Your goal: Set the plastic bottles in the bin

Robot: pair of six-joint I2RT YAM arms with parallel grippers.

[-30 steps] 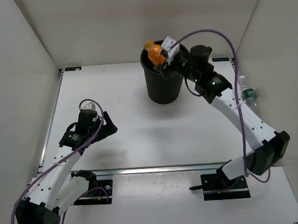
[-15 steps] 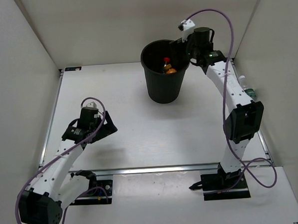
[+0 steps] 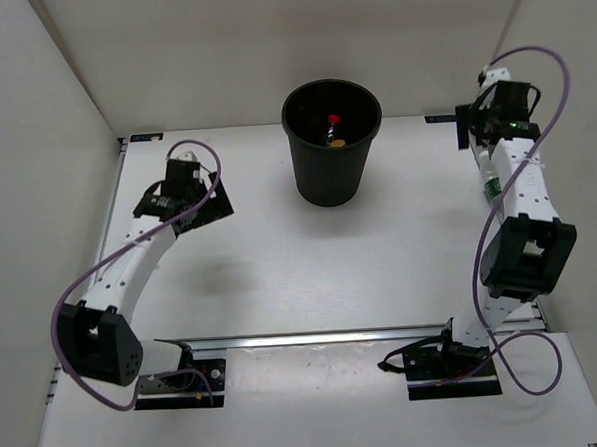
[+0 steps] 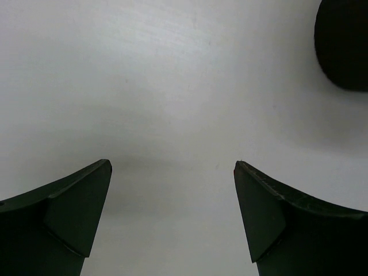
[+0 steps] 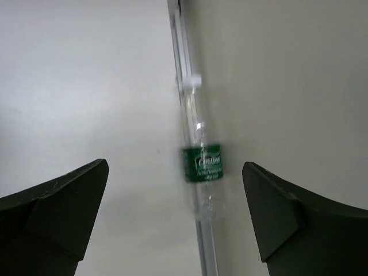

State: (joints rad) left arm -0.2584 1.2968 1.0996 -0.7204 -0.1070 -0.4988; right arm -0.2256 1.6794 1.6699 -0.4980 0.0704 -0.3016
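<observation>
The black bin stands at the far middle of the table. Inside it I see a red-capped bottle and an orange bottle. A clear bottle with a green label and a white cap lies along the table's right edge against the wall; in the top view this bottle is partly hidden by the right arm. My right gripper hovers above it, open and empty, and shows at the far right. My left gripper is open over bare table, left of the bin, seen from above.
White walls close in the table on the left, back and right. A metal rail runs along the right edge beside the bottle. The arm bases sit at the near edge.
The right gripper let the orange bottle drop into the bin, opened, and swung right to the table's far right edge. The left arm moved farther from the near edge.
</observation>
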